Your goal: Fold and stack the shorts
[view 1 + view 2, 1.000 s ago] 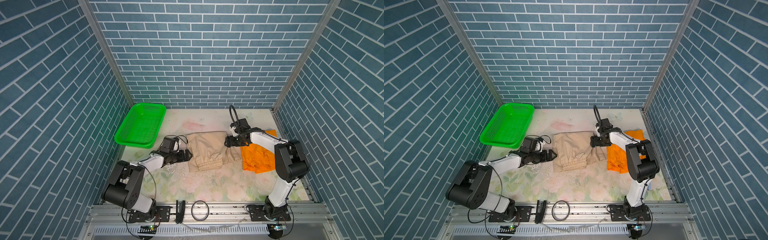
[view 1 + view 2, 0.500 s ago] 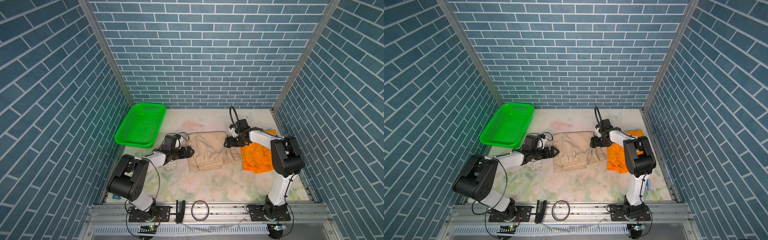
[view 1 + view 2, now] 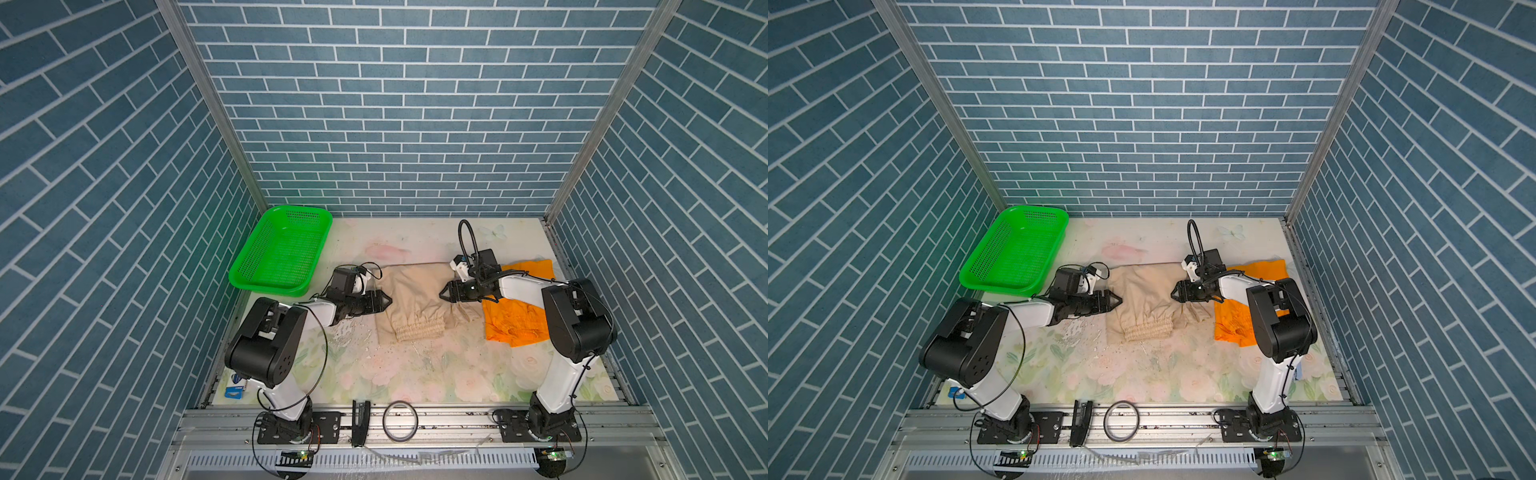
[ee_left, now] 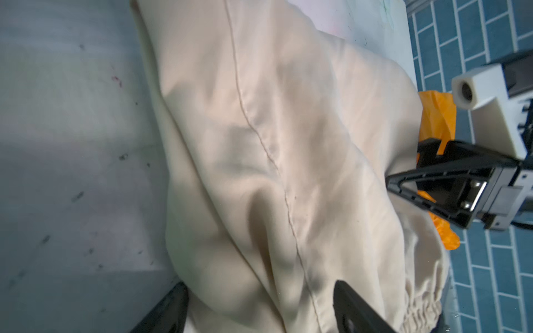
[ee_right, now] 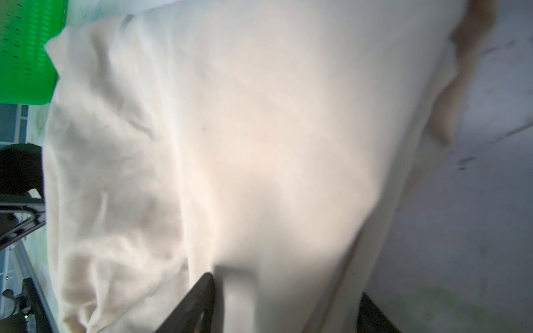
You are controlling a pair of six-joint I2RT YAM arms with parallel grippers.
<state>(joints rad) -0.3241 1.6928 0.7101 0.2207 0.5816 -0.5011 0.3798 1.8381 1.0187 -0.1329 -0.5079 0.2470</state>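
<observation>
The beige shorts [image 3: 415, 299] lie flat between the left gripper [image 3: 388, 300] and the right gripper [image 3: 441, 294], each at one side edge, jaws spread and straddling cloth, not clamped. The orange shorts [image 3: 515, 328] lie crumpled behind the right gripper, under its arm.

I've got a green basket [image 3: 282, 249] back-left on the floral tabletop [image 3: 399, 374], with a black ring [image 3: 384, 422] and black clip [image 3: 360, 422] on the front rail [image 3: 457, 419].
</observation>
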